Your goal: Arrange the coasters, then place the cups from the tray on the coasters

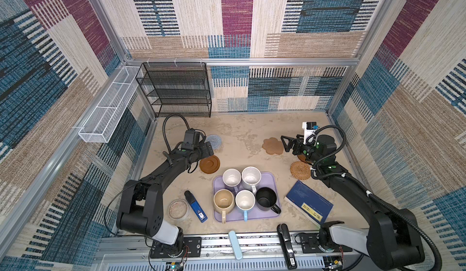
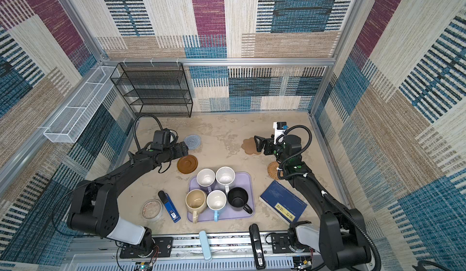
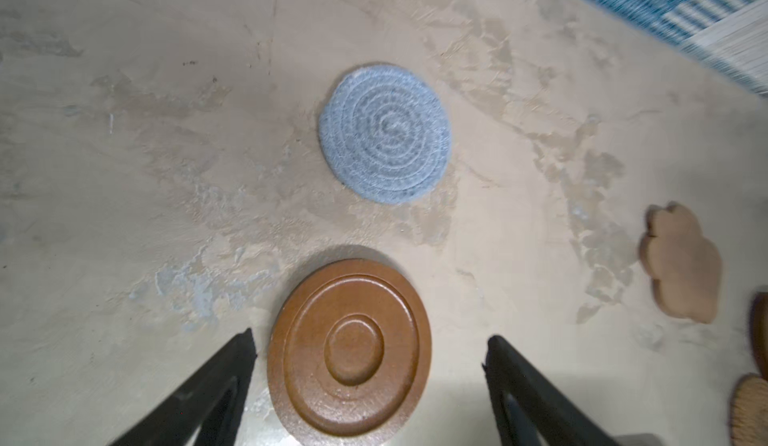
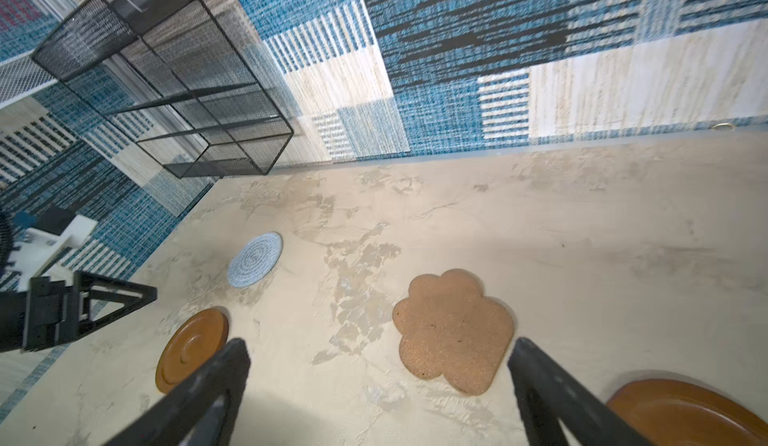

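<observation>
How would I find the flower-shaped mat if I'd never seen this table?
Start at the large lavender plastic tray in the front middle. Beyond it, farther back and to the right, the tan flower-shaped coaster lies flat just by the open right gripper. Its lobed outline is unique: the nearby woven rattan round coaster and the others are plain discs.
</observation>
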`<action>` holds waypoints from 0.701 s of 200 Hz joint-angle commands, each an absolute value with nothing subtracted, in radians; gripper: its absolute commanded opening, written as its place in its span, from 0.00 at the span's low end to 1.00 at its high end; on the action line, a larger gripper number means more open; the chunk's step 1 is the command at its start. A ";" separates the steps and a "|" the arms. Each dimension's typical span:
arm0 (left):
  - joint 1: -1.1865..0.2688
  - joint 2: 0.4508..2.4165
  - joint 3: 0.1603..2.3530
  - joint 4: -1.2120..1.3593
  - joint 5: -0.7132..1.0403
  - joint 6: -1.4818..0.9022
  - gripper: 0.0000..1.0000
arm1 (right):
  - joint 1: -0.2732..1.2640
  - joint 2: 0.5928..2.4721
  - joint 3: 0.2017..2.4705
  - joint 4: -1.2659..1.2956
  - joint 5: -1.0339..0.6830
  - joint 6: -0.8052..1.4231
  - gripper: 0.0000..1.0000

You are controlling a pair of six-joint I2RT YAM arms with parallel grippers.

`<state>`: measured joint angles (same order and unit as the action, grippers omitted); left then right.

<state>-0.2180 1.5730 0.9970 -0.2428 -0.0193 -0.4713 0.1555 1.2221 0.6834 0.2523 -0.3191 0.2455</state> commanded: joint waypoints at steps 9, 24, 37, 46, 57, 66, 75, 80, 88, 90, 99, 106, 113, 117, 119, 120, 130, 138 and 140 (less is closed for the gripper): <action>-0.241 1.629 1.024 -0.321 -0.112 -0.449 0.81 | 0.162 1.251 0.698 0.258 -0.347 0.236 1.00; -0.249 1.654 1.030 -0.356 -0.122 -0.449 0.78 | 0.163 1.258 0.700 0.255 -0.353 0.233 1.00; -0.257 1.677 1.029 -0.375 -0.136 -0.449 0.76 | 0.163 1.262 0.698 0.259 -0.354 0.233 1.00; -0.259 1.697 1.033 -0.388 -0.135 -0.445 0.72 | 0.163 1.265 0.698 0.263 -0.356 0.234 1.00; -0.262 1.727 1.041 -0.400 -0.127 -0.442 0.71 | 0.163 1.271 0.697 0.267 -0.363 0.237 1.00; -0.266 1.744 1.044 -0.404 -0.128 -0.440 0.68 | 0.163 1.276 0.700 0.267 -0.374 0.239 1.00; -0.271 1.763 1.051 -0.412 -0.140 -0.441 0.67 | 0.165 1.282 0.703 0.267 -0.381 0.241 0.99; -0.271 1.772 1.057 -0.417 -0.145 -0.441 0.66 | 0.166 1.285 0.705 0.266 -0.382 0.242 0.99; -0.274 1.784 1.068 -0.429 -0.162 -0.443 0.65 | 0.169 1.288 0.706 0.267 -0.380 0.241 1.00; -0.275 1.788 1.070 -0.431 -0.167 -0.442 0.64 | 0.169 1.289 0.706 0.267 -0.382 0.241 1.00; -0.278 1.797 1.080 -0.438 -0.181 -0.440 0.60 | 0.170 1.293 0.706 0.267 -0.380 0.242 0.99; -0.278 1.808 1.090 -0.445 -0.196 -0.442 0.58 | 0.171 1.295 0.707 0.266 -0.380 0.243 0.99; -0.279 1.820 1.101 -0.452 -0.204 -0.442 0.57 | 0.173 1.297 0.707 0.265 -0.386 0.245 1.00; -0.279 1.827 1.106 -0.457 -0.211 -0.443 0.56 | 0.174 1.300 0.710 0.265 -0.398 0.243 1.00; -0.279 1.831 1.110 -0.459 -0.215 -0.444 0.56 | 0.175 1.301 0.710 0.264 -0.406 0.242 1.00; -0.278 1.833 1.112 -0.461 -0.216 -0.444 0.56 | 0.176 1.303 0.712 0.263 -0.413 0.241 1.00; -0.279 1.851 1.128 -0.472 -0.221 -0.449 0.53 | 0.188 1.327 0.737 0.243 -0.529 0.202 0.99; -0.277 1.865 1.142 -0.474 -0.218 -0.451 0.51 | 0.206 1.367 0.785 0.182 -0.612 0.163 0.99; -0.276 1.868 1.145 -0.474 -0.221 -0.452 0.50 | 0.212 1.378 0.805 0.161 -0.618 0.155 1.00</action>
<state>-0.2779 1.8294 1.1179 -0.4156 -0.1745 -0.4644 0.1799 1.3163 0.7216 0.2317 -0.4156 0.2295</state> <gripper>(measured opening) 0.530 0.991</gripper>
